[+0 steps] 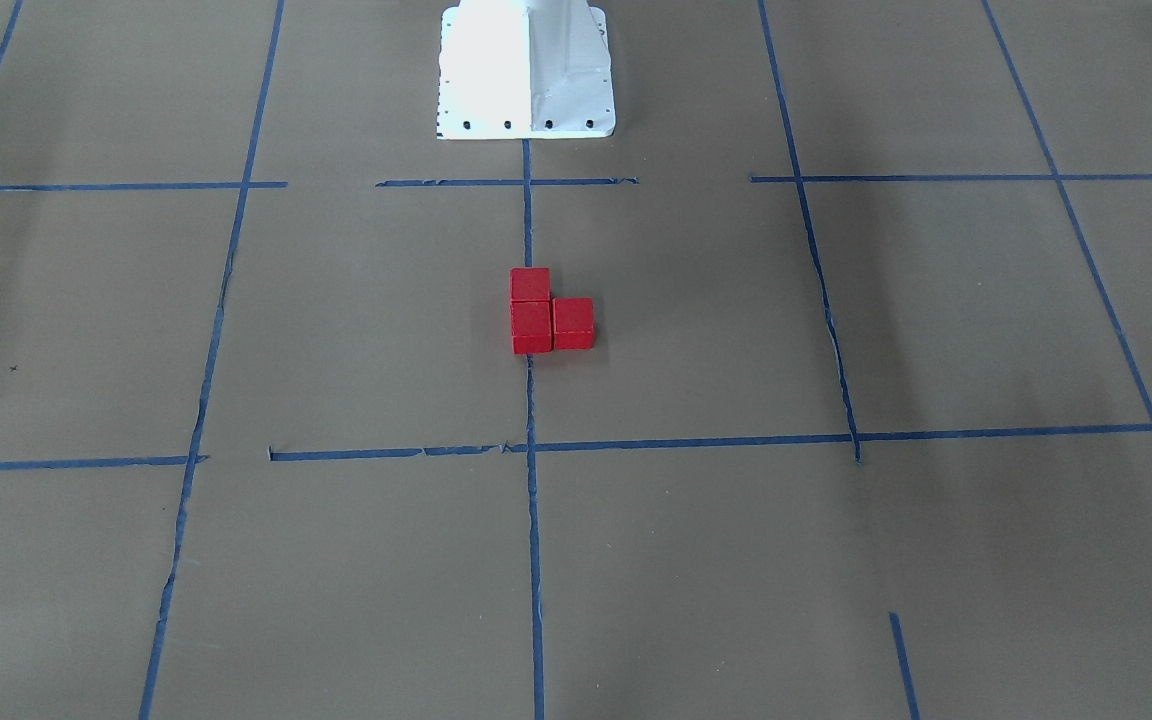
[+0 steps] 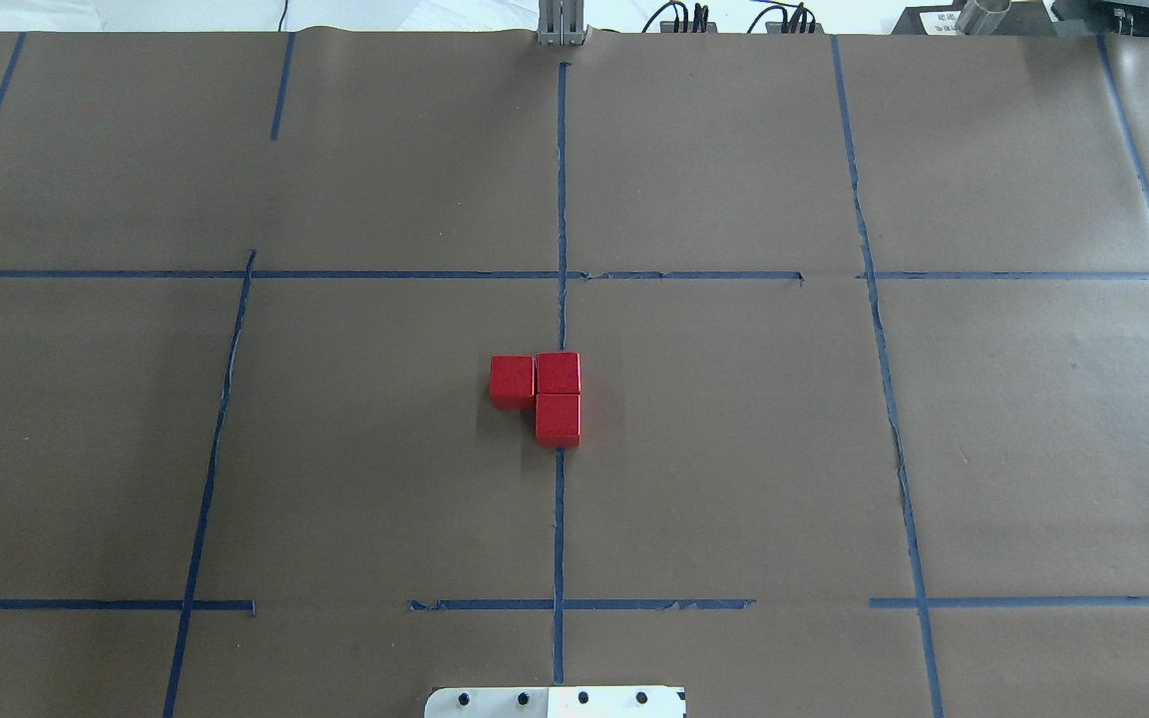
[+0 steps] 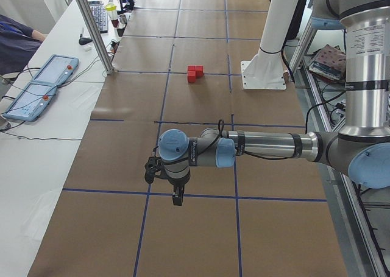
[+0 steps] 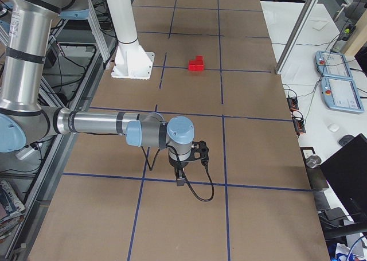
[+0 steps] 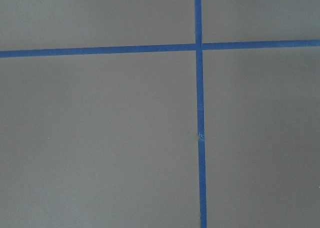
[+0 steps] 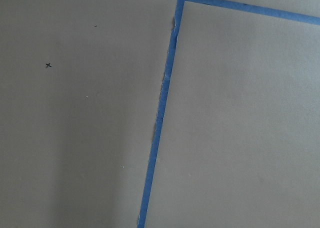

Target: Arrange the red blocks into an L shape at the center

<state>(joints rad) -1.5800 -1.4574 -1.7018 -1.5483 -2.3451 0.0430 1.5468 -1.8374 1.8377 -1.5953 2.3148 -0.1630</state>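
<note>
Three red blocks touch each other in an L on the center cell (image 2: 385, 449). In the overhead view two (image 2: 559, 373) (image 2: 558, 419) lie on the vertical blue tape line and one (image 2: 512, 380) sits to the left. They also show in the front view (image 1: 531, 328) and in both side views (image 3: 195, 73) (image 4: 196, 63). My left gripper (image 3: 177, 199) hangs over an outer cell far from the blocks, pointing down. My right gripper (image 4: 180, 182) does the same at the other end. I cannot tell whether either is open or shut. Both wrist views show only paper and tape.
A white post (image 1: 526, 70) stands on the table behind the blocks. Teach pendants (image 3: 36, 94) lie on a white side table beyond a metal post (image 3: 91, 27). A seated person (image 3: 12, 45) is at the far side.
</note>
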